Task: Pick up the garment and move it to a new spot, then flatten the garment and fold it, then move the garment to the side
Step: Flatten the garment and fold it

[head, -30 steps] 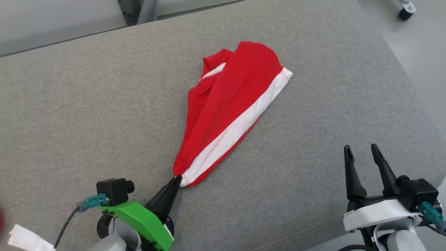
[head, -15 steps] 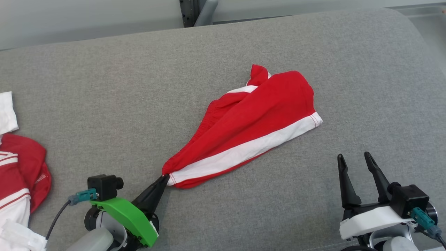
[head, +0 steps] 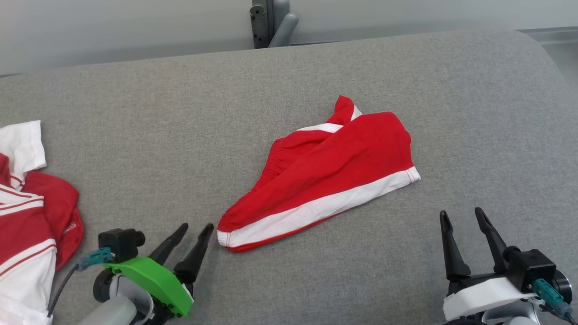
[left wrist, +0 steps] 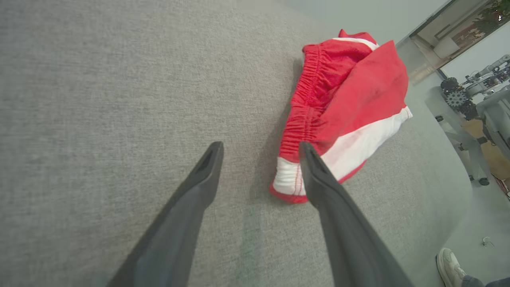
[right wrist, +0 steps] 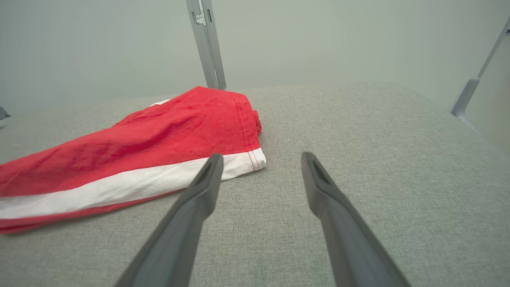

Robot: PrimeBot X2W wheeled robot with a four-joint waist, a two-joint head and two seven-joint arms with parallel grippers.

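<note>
The garment point(head: 325, 176) is a pair of red shorts with a white side stripe, lying bunched and creased on the grey padded surface point(head: 180, 126). My left gripper point(head: 197, 227) stands open just left of the garment's near corner, apart from it. In the left wrist view the garment point(left wrist: 342, 107) lies ahead and right of the left gripper point(left wrist: 261, 147), whose right finger overlaps the white hem in the picture. My right gripper point(head: 460, 214) is open at the lower right, empty. In the right wrist view the garment point(right wrist: 139, 155) spreads to the left of the right gripper point(right wrist: 259, 157).
A pile of red and white clothing point(head: 27, 216) lies at the left edge of the surface. A grey metal post point(head: 266, 22) rises behind the far edge. A person's shoe point(left wrist: 448, 265) stands on the floor beyond the surface's right side.
My left gripper has opened and let go of the garment's corner, which now rests on the surface. The head camera has swung, bringing the clothing pile further into view.
</note>
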